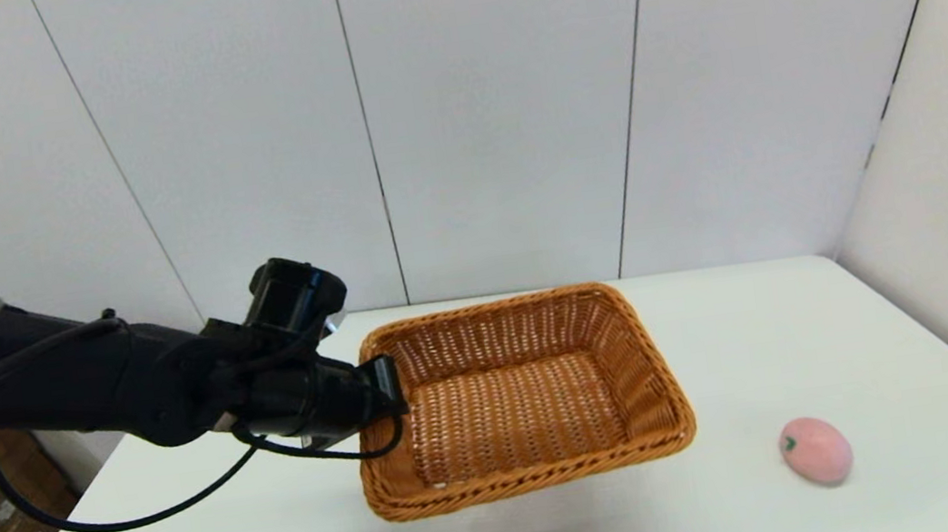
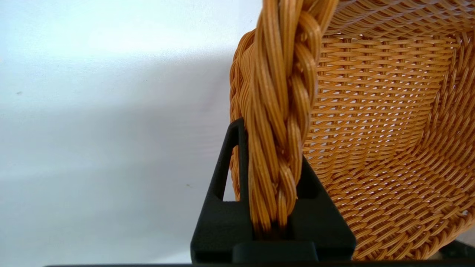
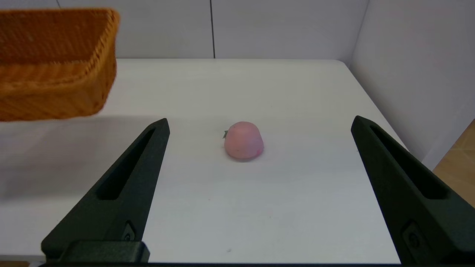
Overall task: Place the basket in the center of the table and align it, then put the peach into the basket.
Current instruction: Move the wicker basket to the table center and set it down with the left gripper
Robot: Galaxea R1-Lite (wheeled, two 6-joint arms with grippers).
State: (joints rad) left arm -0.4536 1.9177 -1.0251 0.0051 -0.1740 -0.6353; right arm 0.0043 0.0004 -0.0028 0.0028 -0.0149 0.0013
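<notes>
My left hand [image 1: 385, 388] pinches the basket [image 1: 518, 393] rim above the desk [image 1: 812, 331]; it could twist loose. Right hand [image 3: 259, 126] gapes wide.

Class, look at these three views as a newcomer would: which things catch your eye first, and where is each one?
First comes the orange-brown wicker basket, held tilted above the middle of the white table, with the left tool clamped on its braided rim at the robot's left. Next is the small pink peach, lying alone on the table to the robot's right. The right tool waits open, with the peach ahead of it.
</notes>
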